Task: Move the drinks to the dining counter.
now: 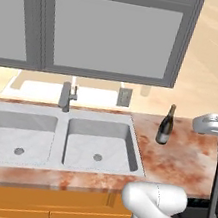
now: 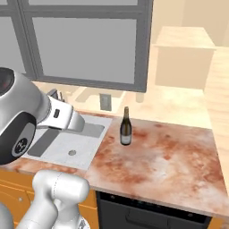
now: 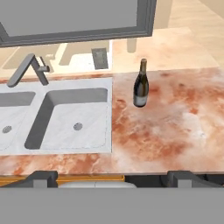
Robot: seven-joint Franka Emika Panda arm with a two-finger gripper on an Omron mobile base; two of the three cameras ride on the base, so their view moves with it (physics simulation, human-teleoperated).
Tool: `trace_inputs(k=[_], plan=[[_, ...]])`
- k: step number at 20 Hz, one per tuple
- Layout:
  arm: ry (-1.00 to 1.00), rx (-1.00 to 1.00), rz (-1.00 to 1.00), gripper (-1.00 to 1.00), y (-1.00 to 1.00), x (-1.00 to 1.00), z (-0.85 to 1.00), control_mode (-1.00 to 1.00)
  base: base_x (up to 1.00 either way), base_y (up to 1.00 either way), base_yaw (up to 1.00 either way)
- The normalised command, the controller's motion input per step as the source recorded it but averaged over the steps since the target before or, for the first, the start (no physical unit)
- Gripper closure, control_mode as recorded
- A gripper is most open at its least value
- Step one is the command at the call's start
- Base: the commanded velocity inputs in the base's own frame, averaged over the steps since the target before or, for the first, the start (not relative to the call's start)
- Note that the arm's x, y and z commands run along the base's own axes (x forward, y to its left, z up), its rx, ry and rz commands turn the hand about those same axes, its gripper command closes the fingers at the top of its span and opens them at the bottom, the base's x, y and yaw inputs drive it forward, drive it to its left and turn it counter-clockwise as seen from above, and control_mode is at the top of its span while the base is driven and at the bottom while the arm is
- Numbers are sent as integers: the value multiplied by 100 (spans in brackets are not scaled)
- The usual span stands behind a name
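Standing beside the sink (image 3: 65,116) (marble counter (image 3: 175,131)): wine bottle (image 3: 141,85).

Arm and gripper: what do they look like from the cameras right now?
The arm has glossy white rounded shells, dark grey to black joint sections, and a round dark cap with a small pale mark. The gripper shows two small dark grey finger tips. No cables visible.

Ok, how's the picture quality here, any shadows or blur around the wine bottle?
Left base view: wine bottle sharp, faint shadow beside it. Right base view: flat even light, no glare on the counter. Hand view: bottle and sink crisp, basins softly shaded.
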Motion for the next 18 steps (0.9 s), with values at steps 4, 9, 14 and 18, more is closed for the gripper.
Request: trace_inputs(k=[4, 9, 14, 18], plan=[[0, 0, 0, -100, 0, 0, 0, 100, 85, 0, -19], [0, 0, 0, -100, 0, 0, 0, 100, 79, 0, -29], [0, 0, 0, -100, 0, 0, 0, 100, 49, 0, -25], [-2, 0, -2, -100, -4, 11, -2, -100, 0, 0, 0]])
